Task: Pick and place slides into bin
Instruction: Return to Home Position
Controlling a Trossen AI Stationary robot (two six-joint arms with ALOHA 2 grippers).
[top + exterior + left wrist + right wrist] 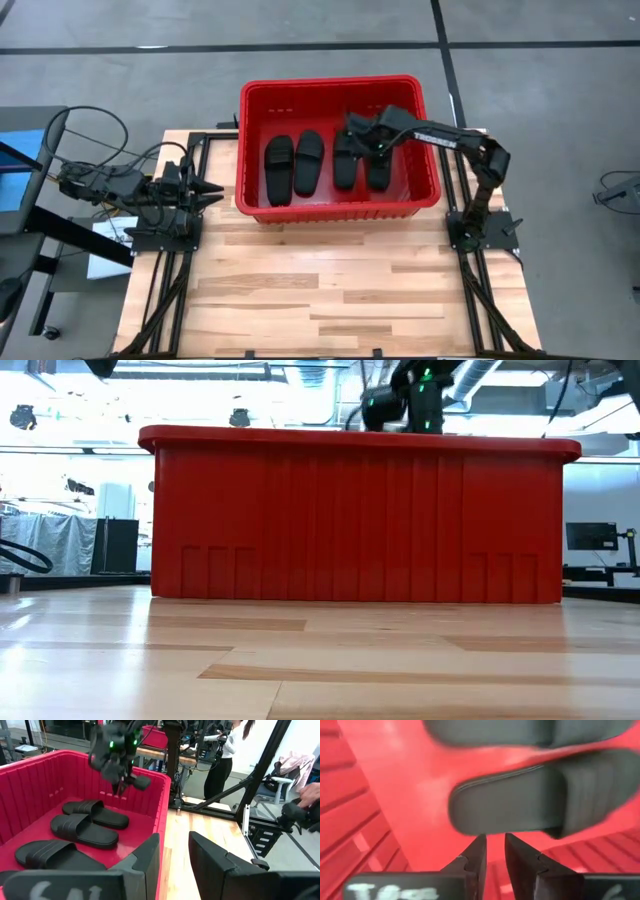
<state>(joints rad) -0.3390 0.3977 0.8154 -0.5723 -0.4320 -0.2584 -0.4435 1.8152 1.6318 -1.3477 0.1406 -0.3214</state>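
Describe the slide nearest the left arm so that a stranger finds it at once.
Find the red bin on the wooden table. Four black slides lie in a row on its floor. This slide is the end one on the left arm's side.

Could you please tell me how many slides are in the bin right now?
4, all inside the bin: a left pair and a right pair, partly hidden under the right gripper.
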